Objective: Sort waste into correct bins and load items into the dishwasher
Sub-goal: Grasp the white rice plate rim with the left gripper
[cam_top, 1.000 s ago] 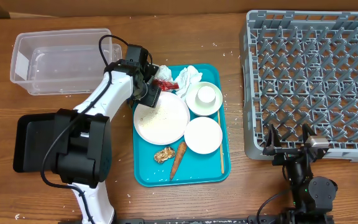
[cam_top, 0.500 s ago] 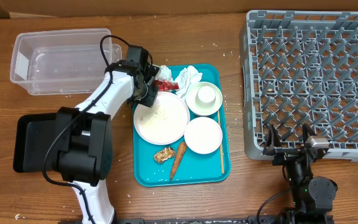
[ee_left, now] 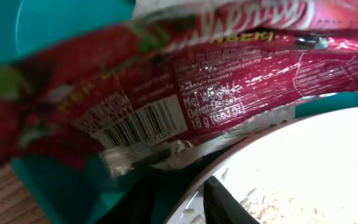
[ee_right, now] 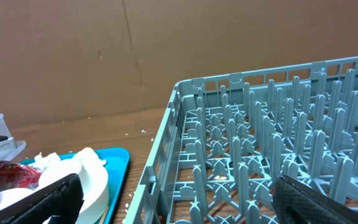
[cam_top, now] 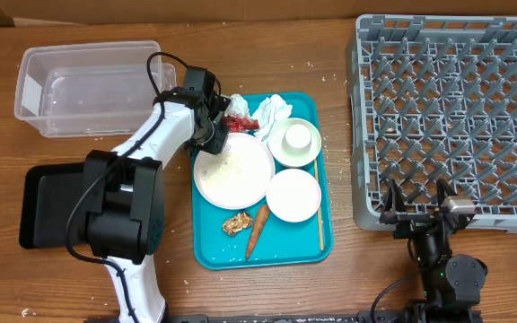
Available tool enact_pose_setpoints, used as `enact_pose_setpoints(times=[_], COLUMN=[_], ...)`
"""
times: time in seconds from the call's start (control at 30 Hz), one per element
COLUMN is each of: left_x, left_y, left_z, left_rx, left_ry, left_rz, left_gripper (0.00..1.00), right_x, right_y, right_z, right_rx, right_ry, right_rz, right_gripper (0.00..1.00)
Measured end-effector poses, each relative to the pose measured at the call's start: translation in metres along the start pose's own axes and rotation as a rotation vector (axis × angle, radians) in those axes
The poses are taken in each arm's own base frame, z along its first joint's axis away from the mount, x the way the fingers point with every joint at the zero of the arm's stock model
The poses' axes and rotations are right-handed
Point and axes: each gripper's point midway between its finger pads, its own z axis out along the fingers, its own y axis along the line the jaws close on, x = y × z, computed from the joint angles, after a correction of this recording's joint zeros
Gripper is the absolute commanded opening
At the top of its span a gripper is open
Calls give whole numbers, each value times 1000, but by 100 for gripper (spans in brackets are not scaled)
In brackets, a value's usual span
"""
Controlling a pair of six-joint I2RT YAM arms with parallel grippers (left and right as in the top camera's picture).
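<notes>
Directly ahead of the left gripper (ee_left: 176, 204), the red snack wrapper (ee_left: 229, 71) lay crosswise to its fingers, beside the large plate (ee_left: 309, 174); whether the jaws pinched it could not be told.

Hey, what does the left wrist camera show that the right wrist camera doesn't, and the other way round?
Only the left wrist view shows the barcode and printed text on the red snack wrapper, plus rice grains on the large plate. Only the right wrist view shows the grey dish rack with its upright pegs. Both views show the red snack wrapper, far smaller and at the left edge in the right wrist view, and part of the teal tray.
</notes>
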Motion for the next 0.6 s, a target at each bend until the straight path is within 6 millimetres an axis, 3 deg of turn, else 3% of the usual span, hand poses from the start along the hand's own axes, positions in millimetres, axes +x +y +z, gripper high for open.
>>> enact_pose_setpoints(times=[0.6], left_x=[13], left_y=[-14], left_z=[-5], left_rx=[17], left_ry=[66], left_rz=[24], left_gripper=[4], right_x=[0], right_y=[0], right_z=[0], right_rx=[0], right_ry=[0], right_rz=[0], right_gripper=[100])
